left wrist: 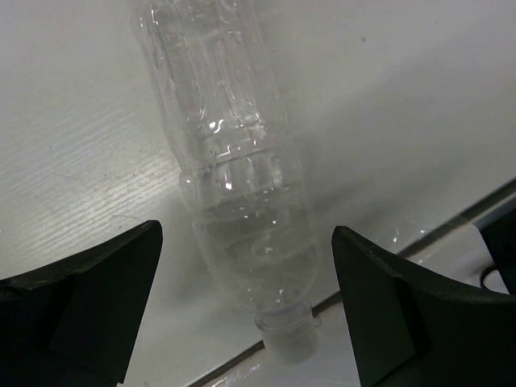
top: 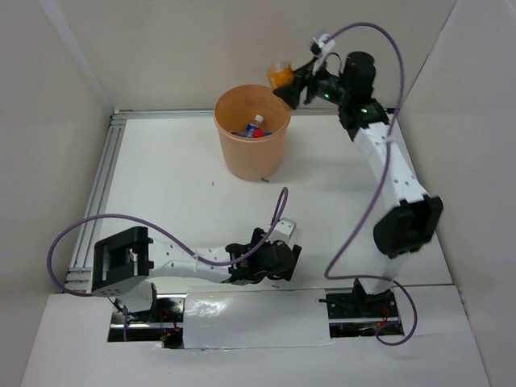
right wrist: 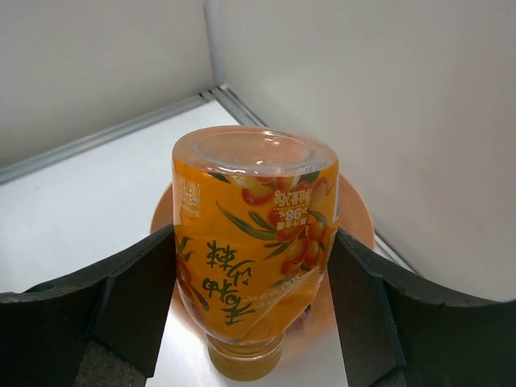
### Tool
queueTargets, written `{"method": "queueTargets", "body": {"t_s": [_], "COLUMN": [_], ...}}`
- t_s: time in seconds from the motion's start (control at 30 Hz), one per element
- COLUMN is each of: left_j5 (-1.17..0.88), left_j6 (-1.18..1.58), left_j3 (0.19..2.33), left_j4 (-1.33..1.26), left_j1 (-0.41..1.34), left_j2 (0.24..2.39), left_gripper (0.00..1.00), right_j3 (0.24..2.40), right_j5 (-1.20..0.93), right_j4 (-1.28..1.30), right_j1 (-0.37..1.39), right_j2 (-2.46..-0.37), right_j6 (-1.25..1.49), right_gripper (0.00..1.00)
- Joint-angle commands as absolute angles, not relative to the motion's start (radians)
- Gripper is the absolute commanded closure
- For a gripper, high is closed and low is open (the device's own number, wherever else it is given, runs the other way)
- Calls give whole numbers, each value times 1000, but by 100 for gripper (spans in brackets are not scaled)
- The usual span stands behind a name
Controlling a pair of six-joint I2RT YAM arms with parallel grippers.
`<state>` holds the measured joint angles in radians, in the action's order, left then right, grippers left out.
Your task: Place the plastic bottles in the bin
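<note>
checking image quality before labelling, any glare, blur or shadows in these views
Left wrist: clear bottle shows glints and a soft shadow to its right. Right wrist: orange bottle sharp, bin behind it softer. Top external: even light, faint shadows.

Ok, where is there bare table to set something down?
Free: between the bin and the left rail, and between bin and left gripper. Crowded: by the clear bottle there, and under the right gripper holding the orange bottle.
</note>
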<state>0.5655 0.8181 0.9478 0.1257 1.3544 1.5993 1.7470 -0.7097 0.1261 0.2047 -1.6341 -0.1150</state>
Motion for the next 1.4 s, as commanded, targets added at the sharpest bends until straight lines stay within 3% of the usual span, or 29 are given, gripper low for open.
{"method": "queueTargets", "body": {"t_s": [0.0, 0.1, 0.13, 0.17, 0.2, 0.3, 0.33, 0.37, 0.43, 0.47, 0.6, 0.83, 0.9, 1.0, 1.37], "left_j5": [577, 586, 606, 615, 615, 627, 627, 627, 617, 605, 604, 678, 678, 652, 471], "left_j6": [801, 811, 825, 825, 834, 834, 834, 825, 825, 816, 795, 628, 534, 435, 497], "left_j3": [1011, 1034, 1043, 1066, 1075, 1075, 1075, 1075, 1066, 1081, 1114, 1144, 1208, 1281, 1683], "left_j4": [97, 124, 139, 159, 185, 176, 176, 161, 150, 150, 184, 140, 106, 22, -233], "left_j1": [1338, 1327, 1316, 1316, 1316, 1316, 1316, 1316, 1316, 1316, 1307, 1298, 1244, 1131, 698], "left_j2": [1640, 1690, 1724, 1741, 1756, 1778, 1778, 1778, 1778, 1778, 1760, 1424, 1371, 1362, 1675], "left_gripper": [1, 1, 1, 2, 4, 21, 29, 43, 57, 73, 99, 100, 100, 99, 94], "right_j3": [1922, 2042, 2093, 2117, 2131, 2100, 2088, 2054, 1998, 1924, 1692, 1284, 1130, 979, 815], "right_j5": [-726, -715, -697, -687, -687, -698, -709, -719, -765, -781, -866, -899, -899, -899, -942], "right_j4": [57, 66, 112, 139, 155, 144, 144, 156, 156, 170, 227, 477, 509, 511, 589], "right_j1": [276, 336, 350, 360, 360, 313, 295, 273, 198, 145, 14, -212, -233, -233, -193], "right_j2": [-1837, -1968, -2014, -2029, -2039, -2004, -1973, -1951, -1902, -1844, -1668, -1415, -1336, -1244, -1131], "right_j6": [-55, -89, -139, -156, -156, -111, -88, -77, -67, -57, -92, -371, -483, -512, -589], "right_gripper": [64, 46, 19, 0, 0, 0, 0, 0, 0, 0, 0, 0, 30, 100, 91]}}
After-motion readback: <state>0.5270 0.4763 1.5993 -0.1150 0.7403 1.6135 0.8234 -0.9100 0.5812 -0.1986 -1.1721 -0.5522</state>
